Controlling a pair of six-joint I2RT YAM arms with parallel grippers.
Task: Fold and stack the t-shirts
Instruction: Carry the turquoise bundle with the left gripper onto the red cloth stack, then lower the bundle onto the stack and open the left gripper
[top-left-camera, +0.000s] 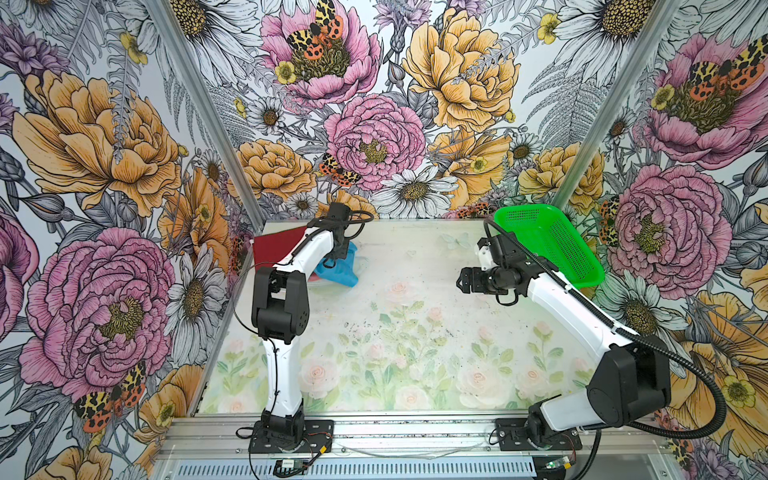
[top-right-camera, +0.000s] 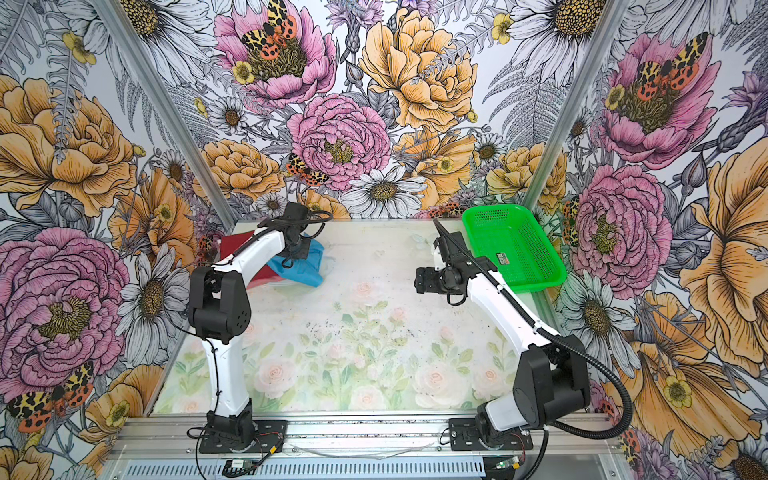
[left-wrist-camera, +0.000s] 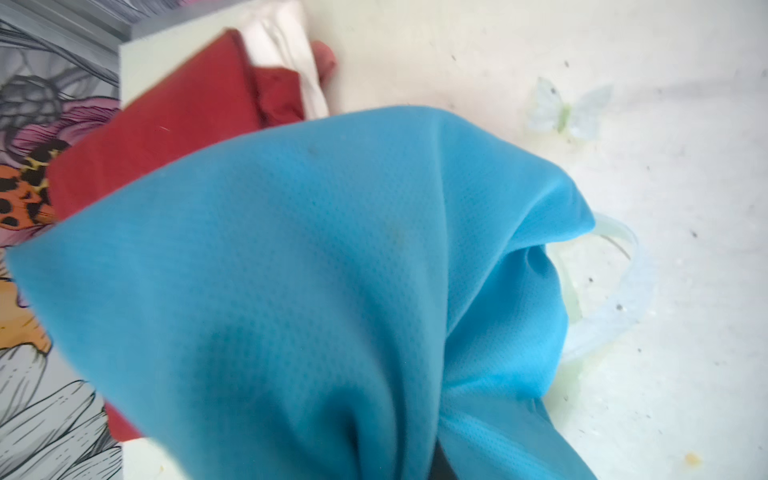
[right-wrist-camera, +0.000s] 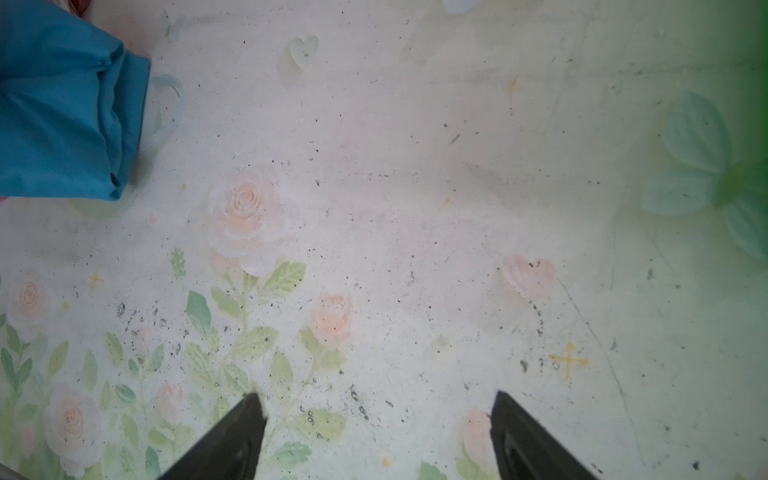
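A sky-blue t-shirt (top-left-camera: 343, 276) (top-right-camera: 307, 272) hangs bunched at the back left of the table, its folds running down into my left gripper (top-left-camera: 338, 253), which is shut on it. In the left wrist view the blue cloth (left-wrist-camera: 332, 270) covers the fingers. Beside and partly under it lies a flat maroon t-shirt (top-left-camera: 274, 245) (left-wrist-camera: 166, 124), with white cloth (left-wrist-camera: 286, 54) and a bit of pinkish cloth (left-wrist-camera: 324, 56) at its far edge. My right gripper (top-left-camera: 459, 282) (right-wrist-camera: 376, 399) hovers open over bare table right of centre, holding nothing. The blue shirt (right-wrist-camera: 62, 116) is well off to its side.
A bright green perforated basket (top-left-camera: 528, 210) (top-right-camera: 494, 210) stands tilted at the back right corner, close behind the right arm. A small dark label (top-right-camera: 503, 259) lies inside it. Floral walls close in the table on three sides.
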